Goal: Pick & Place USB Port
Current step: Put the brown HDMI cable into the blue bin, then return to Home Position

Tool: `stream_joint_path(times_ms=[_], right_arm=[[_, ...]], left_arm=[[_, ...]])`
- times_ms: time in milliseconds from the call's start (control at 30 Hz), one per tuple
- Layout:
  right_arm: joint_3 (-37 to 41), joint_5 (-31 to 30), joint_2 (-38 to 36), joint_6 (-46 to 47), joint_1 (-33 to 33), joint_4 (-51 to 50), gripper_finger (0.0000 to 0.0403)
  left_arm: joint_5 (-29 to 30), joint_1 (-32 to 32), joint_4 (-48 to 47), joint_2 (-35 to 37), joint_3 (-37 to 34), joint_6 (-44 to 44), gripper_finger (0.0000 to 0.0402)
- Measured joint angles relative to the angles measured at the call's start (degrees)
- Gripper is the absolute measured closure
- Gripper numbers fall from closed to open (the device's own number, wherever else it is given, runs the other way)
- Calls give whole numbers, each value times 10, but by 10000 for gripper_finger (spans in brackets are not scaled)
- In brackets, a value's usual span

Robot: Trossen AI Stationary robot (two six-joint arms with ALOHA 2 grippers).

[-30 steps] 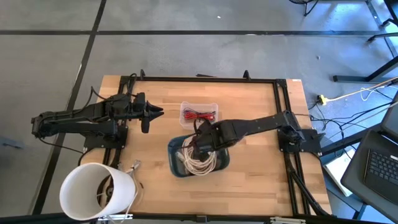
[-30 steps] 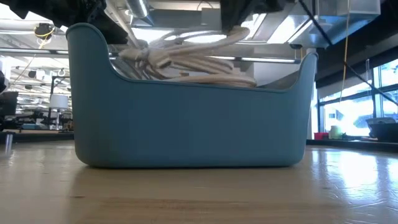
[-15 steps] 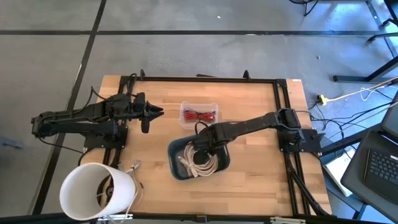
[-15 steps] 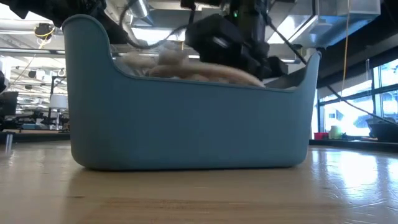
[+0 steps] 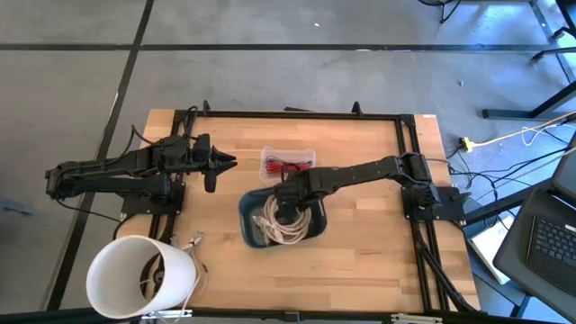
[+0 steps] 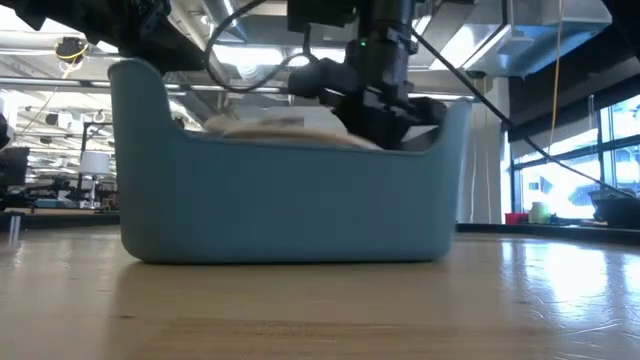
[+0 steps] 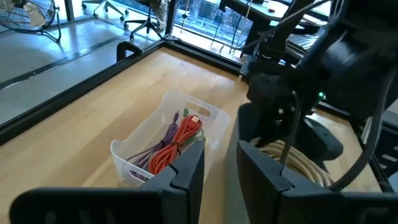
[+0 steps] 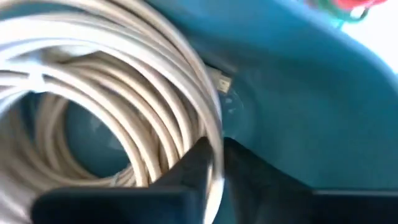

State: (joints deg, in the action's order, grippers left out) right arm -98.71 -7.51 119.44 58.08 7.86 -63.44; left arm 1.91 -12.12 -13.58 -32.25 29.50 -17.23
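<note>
Right gripper [image 5: 286,209] is inside the blue bin [image 5: 247,220] on the wooden table [image 5: 360,261], jaws narrowly parted around a strand of the coiled white cable [image 8: 124,93]. Left gripper [image 5: 225,163] hovers apart, jaws narrowly open, empty. Grey floor [image 5: 270,81] surrounds.

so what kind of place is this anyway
Likely a robotics lab or open workshop: a framed wooden table with two arms mounted on it, bare concrete floor, and office chairs by the windows, with loose cables and a laptop alongside.
</note>
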Motion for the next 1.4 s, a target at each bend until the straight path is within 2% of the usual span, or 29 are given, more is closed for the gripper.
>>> stream_joint_path(times_ms=[233,333,467,667,733,833,1100,1233,1400], right_arm=[[-73,-4,-1,1,3,-64,228],[-104,-60,-1,12,6,-146,202],[-134,-100,-2,30,7,-241,196],[-182,-121,-8,48,37,-266,218],[-202,-145,-13,65,52,-266,233],[-216,-150,-15,84,64,-265,261],[-178,-139,-15,86,66,-266,326],[-173,-121,-15,70,66,-266,386],[-173,-122,-15,56,65,-266,396]], left_arm=[[0,0,0,0,0,0,315],[0,0,0,0,0,0,315],[0,0,0,0,0,0,315],[0,0,0,0,0,0,316],[0,0,0,0,0,0,316],[0,0,0,0,0,0,316],[0,0,0,0,0,0,316],[0,0,0,0,0,0,316],[0,0,0,0,0,0,316]])
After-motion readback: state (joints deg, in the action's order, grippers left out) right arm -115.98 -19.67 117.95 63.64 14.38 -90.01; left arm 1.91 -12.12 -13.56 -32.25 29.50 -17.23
